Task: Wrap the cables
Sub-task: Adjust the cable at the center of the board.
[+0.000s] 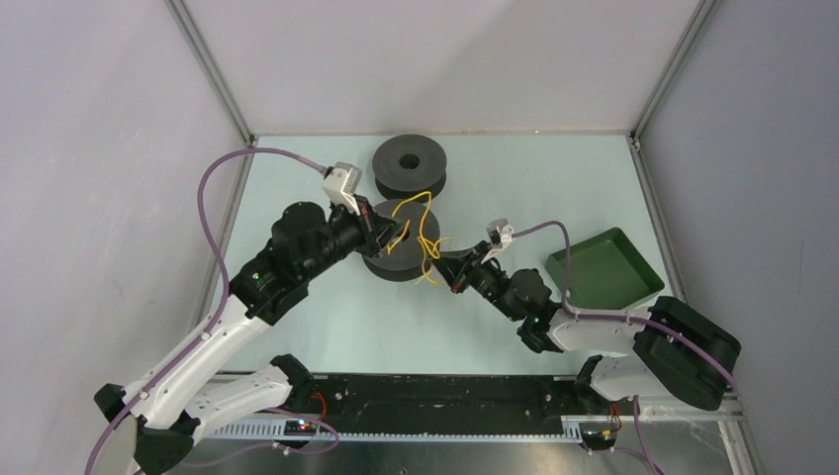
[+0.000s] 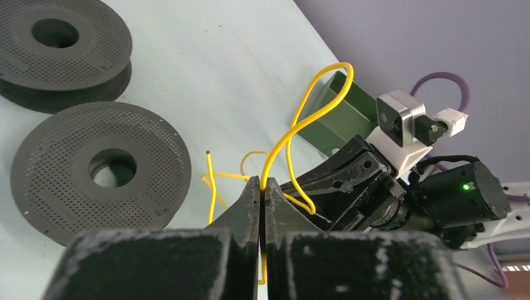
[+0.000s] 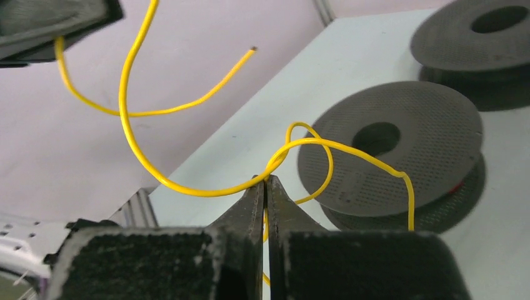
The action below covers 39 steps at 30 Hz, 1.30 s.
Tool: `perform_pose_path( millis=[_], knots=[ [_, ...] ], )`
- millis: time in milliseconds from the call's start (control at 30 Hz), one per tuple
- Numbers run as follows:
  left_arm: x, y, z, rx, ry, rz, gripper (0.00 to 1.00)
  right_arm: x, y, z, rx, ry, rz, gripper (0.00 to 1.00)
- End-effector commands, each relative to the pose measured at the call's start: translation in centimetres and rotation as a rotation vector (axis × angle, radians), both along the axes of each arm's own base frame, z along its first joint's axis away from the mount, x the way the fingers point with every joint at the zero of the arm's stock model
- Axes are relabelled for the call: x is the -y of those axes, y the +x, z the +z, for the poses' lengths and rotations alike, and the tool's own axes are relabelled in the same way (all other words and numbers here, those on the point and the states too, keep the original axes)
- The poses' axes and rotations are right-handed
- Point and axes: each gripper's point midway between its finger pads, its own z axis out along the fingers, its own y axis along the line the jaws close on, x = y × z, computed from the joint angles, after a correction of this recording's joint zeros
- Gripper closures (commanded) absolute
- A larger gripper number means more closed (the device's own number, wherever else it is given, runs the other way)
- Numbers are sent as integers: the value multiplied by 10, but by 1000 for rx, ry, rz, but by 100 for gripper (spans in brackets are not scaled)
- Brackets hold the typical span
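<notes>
Right gripper (image 3: 265,184): fingers are pressing together with the yellow cable (image 3: 122,94) pinched at the tips. Left gripper (image 2: 261,187): same, clamped on the same cable further along.

- Cable is running between the two grips, roughly left to right across the table (image 1: 514,178), bulging up into loose loops above the near spool (image 1: 386,269). One free end is sticking up in the air.
- None of it appears to be sitting in the spool groove yet, so I'm judging the winding as barely begun.
- Left gripper is hanging over the spool's left rim and is the nearer one. Right gripper is sitting just beside the right rim, well above spool height.
- Red fleck (image 3: 461,185) is showing under the near spool's top flange. It might be the red cable, but it's too small to tell.

Clearance: the far spool (image 1: 409,163) is sitting right behind the near one, nearly touching, so there's little room on that side. The tray (image 1: 604,269) is well apart on the right. Bare table is lying in front of the spool, so I'd be swinging the loops down from that side.
</notes>
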Motion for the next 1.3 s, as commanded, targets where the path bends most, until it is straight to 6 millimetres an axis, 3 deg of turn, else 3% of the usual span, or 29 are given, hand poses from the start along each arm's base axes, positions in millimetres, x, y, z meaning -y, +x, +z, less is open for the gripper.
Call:
perform_pose_path(
  millis=[0, 33, 133, 233, 333, 400, 433, 533, 633, 733, 933, 1033, 1100, 1133, 1233, 1267],
  knots=[
    [-11, 8, 5, 45, 30, 59, 100, 21, 28, 2, 14, -97, -226, 100],
    [-11, 8, 5, 45, 30, 60, 100, 24, 33, -9, 21, -217, -269, 100],
    [-10, 8, 7, 45, 29, 54, 100, 40, 37, -13, 230, -567, -387, 100],
    [-14, 12, 4, 44, 52, 78, 100, 60, 41, -5, 280, -662, -456, 100],
    [-35, 22, -7, 26, 128, 158, 100, 84, 51, -2, 188, -595, -478, 100],
    [-52, 28, -15, 4, 169, 214, 100, 99, 50, 1, 80, -462, -426, 100],
    [-58, 28, -20, -13, 183, 228, 100, 106, 44, 12, 17, -324, -405, 100],
    [-83, 29, -19, -15, 180, 304, 100, 147, 50, 15, -91, -187, -425, 100],
    [-96, 29, -20, -15, 194, 337, 100, 184, 51, 30, -119, -103, -505, 100],
    [-102, 32, -23, -20, 216, 360, 100, 201, 46, 41, -130, -34, -517, 100],
    [-105, 37, -35, -47, 246, 367, 100, 206, 32, 64, -143, 97, -440, 100],
    [-108, 39, -38, -53, 255, 372, 100, 193, 21, 75, -126, 85, -319, 100],
    [-103, 39, -31, -46, 238, 344, 100, 178, 16, 67, -145, -8, -216, 100],
    [-100, 38, -27, -40, 229, 332, 100, 171, 18, 53, -190, -85, -174, 100],
    [-84, 36, -6, -19, 176, 254, 100, 141, -6, 4, -334, -241, 64, 100],
    [-79, 35, 0, -10, 157, 229, 100, 131, -16, -1, -310, -291, 129, 100]
  ],
)
